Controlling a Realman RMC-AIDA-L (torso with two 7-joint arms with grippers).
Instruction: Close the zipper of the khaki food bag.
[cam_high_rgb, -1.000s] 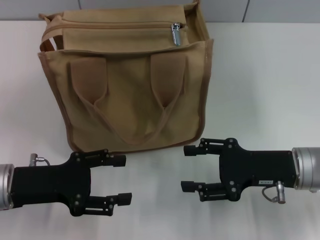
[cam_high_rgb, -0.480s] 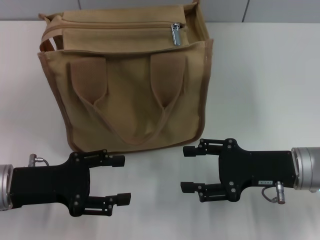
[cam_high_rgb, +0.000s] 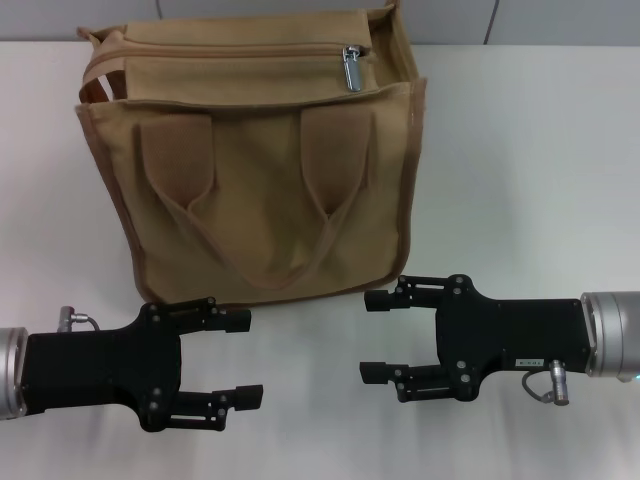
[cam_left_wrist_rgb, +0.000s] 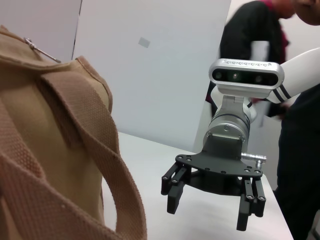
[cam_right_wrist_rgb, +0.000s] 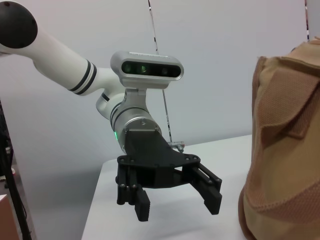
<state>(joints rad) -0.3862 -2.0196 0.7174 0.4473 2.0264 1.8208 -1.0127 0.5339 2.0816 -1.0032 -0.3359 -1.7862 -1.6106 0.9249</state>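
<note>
The zipper (cam_high_rgb: 240, 48) runs left to right across the top of the khaki bag (cam_high_rgb: 250, 170), which stands upright on the far middle of the white table (cam_high_rgb: 520, 150); its silver pull tab (cam_high_rgb: 352, 68) hangs near the right end of the line. The tab looks small, hard and smooth, so it may slip from a loose pinch; I judge it best taken by its flat sides. The canvas is soft and the bag probably light, so it would likely shift or sag when the tab is pulled unless the cloth near the zipper is steadied. One looped handle hangs down the front. No brand or writing can be read on the bag. Near the front edge, the left gripper (cam_high_rgb: 243, 358) and right gripper (cam_high_rgb: 373, 335) sit low over the table, fingers spread and holding nothing, just short of the bag's base.
</note>
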